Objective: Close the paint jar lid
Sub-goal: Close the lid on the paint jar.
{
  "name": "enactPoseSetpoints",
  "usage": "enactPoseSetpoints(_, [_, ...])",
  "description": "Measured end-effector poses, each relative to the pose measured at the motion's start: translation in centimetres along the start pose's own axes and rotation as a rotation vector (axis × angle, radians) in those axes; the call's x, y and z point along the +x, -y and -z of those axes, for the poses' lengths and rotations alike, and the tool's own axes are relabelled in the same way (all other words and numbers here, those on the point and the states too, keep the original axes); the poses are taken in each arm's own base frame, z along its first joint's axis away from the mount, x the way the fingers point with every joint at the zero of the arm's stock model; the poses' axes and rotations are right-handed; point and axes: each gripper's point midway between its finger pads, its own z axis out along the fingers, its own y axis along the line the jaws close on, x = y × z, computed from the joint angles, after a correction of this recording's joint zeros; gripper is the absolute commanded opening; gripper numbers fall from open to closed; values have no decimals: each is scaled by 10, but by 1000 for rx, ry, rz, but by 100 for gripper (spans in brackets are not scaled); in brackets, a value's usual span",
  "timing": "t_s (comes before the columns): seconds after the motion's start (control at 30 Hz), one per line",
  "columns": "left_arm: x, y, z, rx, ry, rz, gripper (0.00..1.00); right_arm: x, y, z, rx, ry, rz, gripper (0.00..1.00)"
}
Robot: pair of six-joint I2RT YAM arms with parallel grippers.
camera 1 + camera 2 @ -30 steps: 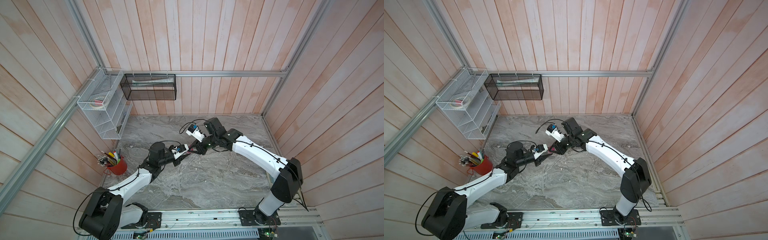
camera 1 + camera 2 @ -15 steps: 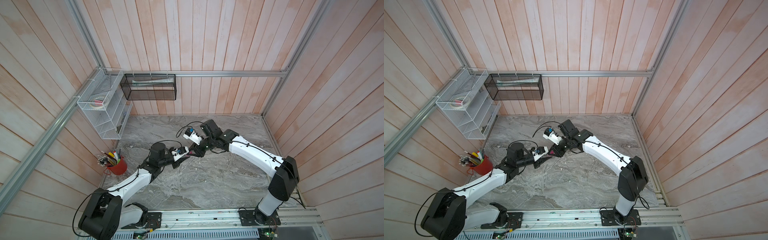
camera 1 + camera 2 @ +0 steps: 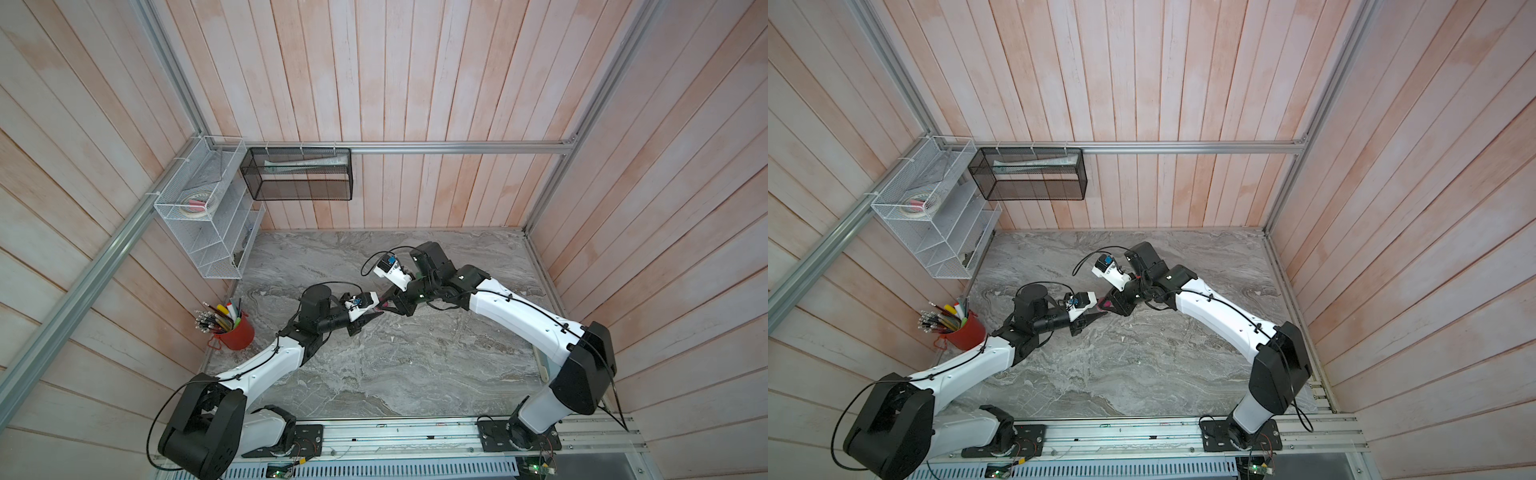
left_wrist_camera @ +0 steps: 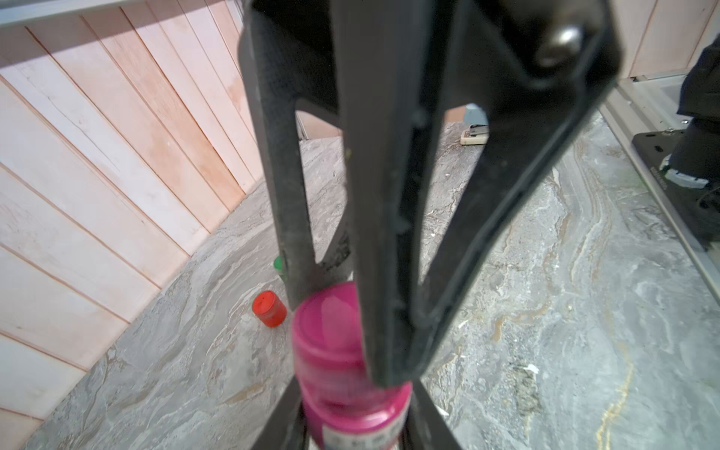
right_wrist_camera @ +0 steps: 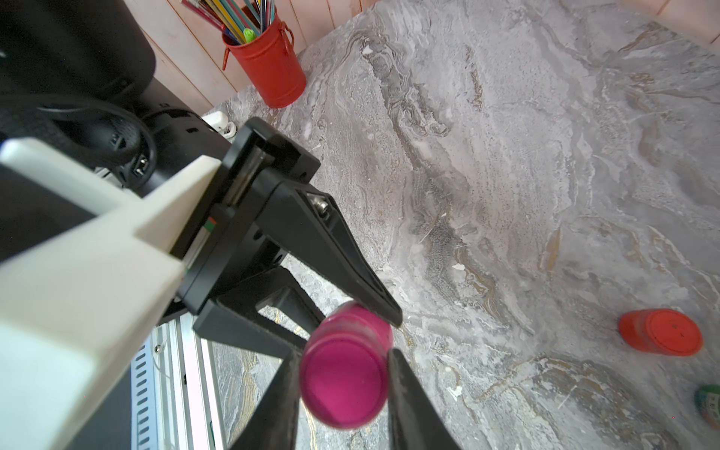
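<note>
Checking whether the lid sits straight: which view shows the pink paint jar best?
Left wrist view: the pink paint jar is close, with lid and body both visible, though partly covered. Right wrist view shows mostly the lid end-on. Both top views show a tiny pink speck.

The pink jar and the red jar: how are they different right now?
Colour: the pink jar is magenta, the red jar orange-red. Grip: the pink jar is clamped by two sets of jaws; the red jar stands untouched. Place: the red jar sits upright on the table; the pink jar appears held above the table. Both are small round jars with matching lids.
</note>
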Motion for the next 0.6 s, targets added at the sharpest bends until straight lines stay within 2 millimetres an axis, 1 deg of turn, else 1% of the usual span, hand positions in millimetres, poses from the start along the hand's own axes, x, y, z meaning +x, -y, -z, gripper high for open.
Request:
enactPoseSetpoints(0.13, [-4,2,-2,12,23,-3,36,1,0,6,6,19,-10,28])
enactPoseSetpoints(0.47, [-6,1,-3,12,28,0,36,0,1,7,16,24,-10,27])
enactPoseSetpoints(0.6, [-9,-1,-3,9,33,-5,36,-2,3,11,24,34,-9,28])
